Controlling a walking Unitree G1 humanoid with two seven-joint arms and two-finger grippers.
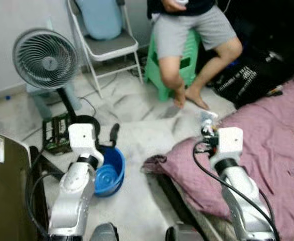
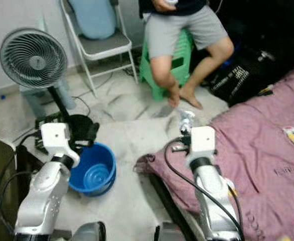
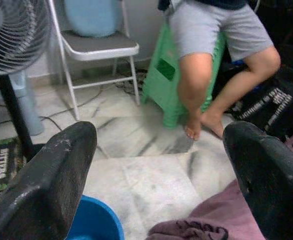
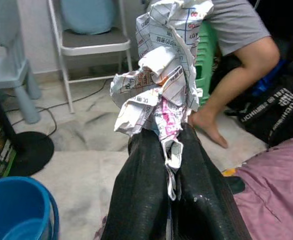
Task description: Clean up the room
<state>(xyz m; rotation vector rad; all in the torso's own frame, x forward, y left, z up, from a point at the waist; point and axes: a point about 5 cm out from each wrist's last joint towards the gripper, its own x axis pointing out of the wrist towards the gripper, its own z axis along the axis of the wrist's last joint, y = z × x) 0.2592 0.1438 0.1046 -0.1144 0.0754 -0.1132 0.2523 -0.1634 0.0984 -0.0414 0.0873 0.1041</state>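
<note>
The crumpled paper (image 4: 159,75) is pinched between the closed fingers of the right gripper (image 4: 170,150), held up off the purple bedding (image 1: 267,150), likely for carrying to the blue bucket (image 1: 109,173). Beside that bucket, the left gripper (image 3: 156,165) hovers wide open, empty.

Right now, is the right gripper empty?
No, the right gripper is shut on a crumpled paper.
</note>
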